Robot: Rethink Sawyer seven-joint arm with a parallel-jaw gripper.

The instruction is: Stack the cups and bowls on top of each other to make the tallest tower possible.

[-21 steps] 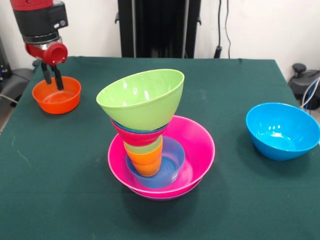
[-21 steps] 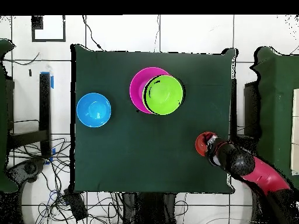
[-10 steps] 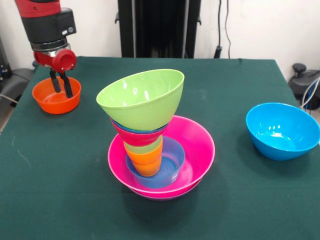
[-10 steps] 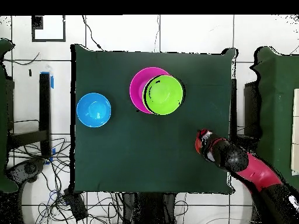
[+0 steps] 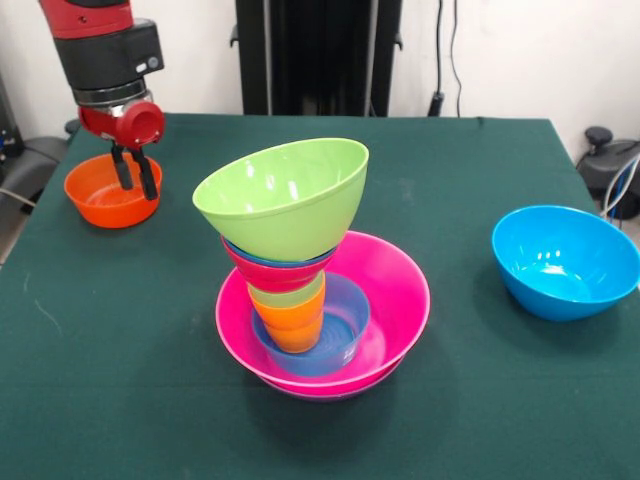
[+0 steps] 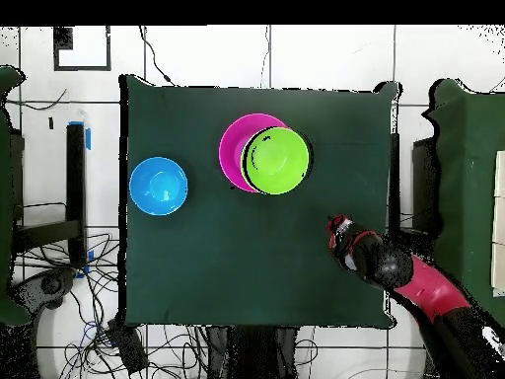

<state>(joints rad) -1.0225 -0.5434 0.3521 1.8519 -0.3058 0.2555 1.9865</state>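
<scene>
While the gripper hangs at the orange bowl's inner edge, its two black fingers sit a little apart with nothing between them, tips level with the bowl rim or just above; can't tell if they touch it. From the overhead camera the arm covers that bowl almost entirely.

Tower stands mid-table on the green cloth. Bottom up:
- wide pink bowl, a thin purple rim peeking out under its front edge
- small light-blue bowl inside the pink one
- orange ribbed cup standing in it
- light green cup nested on the orange one
- red bowl, with a dark-blue rim showing just inside it
- big lime green bowl on top, tilted, mouth tipped toward the front camera and to its left

All glossy plastic. Upper half leans off-centre; from overhead the lime bowl covers most of the pink one's right part.

Sky-blue bowl sits alone, upright, empty, well apart from the tower, on the side opposite the orange bowl.
</scene>
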